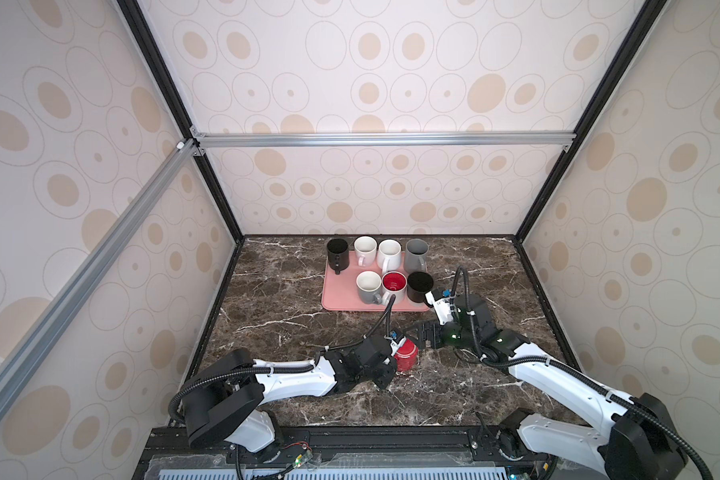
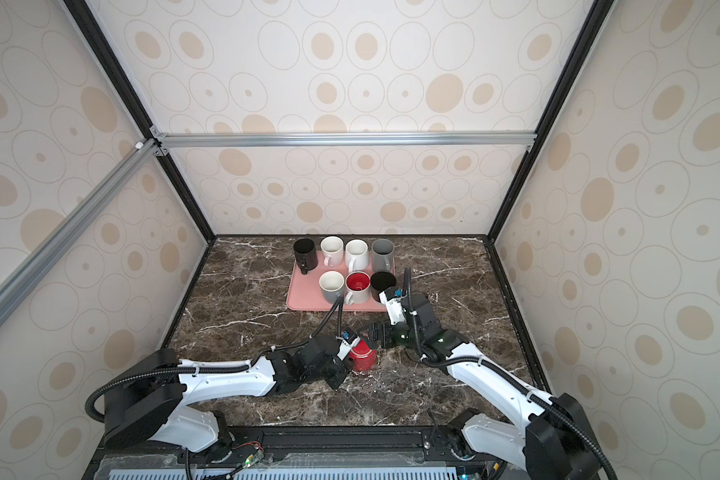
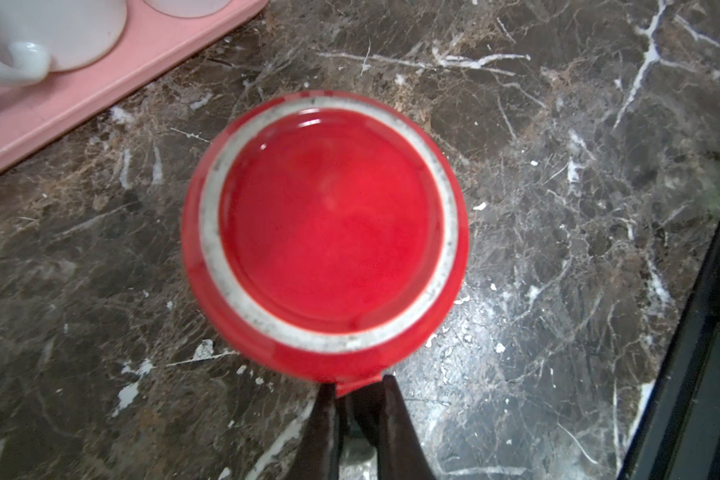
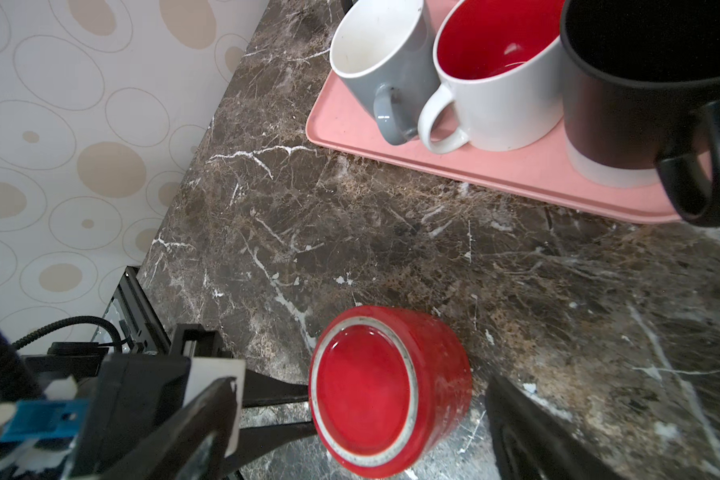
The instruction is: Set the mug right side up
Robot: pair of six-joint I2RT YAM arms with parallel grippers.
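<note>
Beside the mug-filled tray (image 1: 339, 291), inverted red mug (image 1: 406, 354) — left gripper (image 3: 357, 390) tight on handle (image 3: 352, 385); right gripper (image 1: 415, 336) spread

Here we have the left arm (image 1: 292, 377) and right arm (image 1: 558, 372), both white-shelled along the links with chunky black joints (image 1: 364, 359) and black shoulder housings (image 1: 221, 405). We spot ribbed black hose (image 1: 381, 321) running along each (pinned down by white zip ties (image 1: 270, 368)), a small blue connector (image 4: 38, 419) at the wrist, a green light (image 1: 454, 336) on the right arm, and slim black tapered fingers (image 3: 321, 436) on the left gripper (image 3: 357, 384).
</note>
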